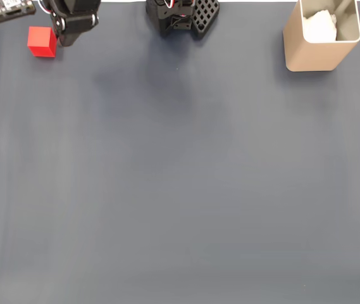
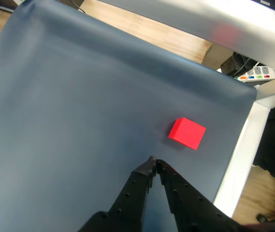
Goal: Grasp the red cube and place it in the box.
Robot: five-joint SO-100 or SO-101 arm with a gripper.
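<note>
Red cube (image 2: 187, 133) sits free near the bench's far left corner in the fixed view; box (image 1: 321, 52) at the far right. Gripper (image 2: 153, 163) tips together, just short of it, apparently above. Spread the jaws first, then straddle the cube squarely.

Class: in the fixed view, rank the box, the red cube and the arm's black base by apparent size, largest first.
1. Box
2. Black base, though the top edge cuts it off, so its full size is unsure
3. Red cube
</note>
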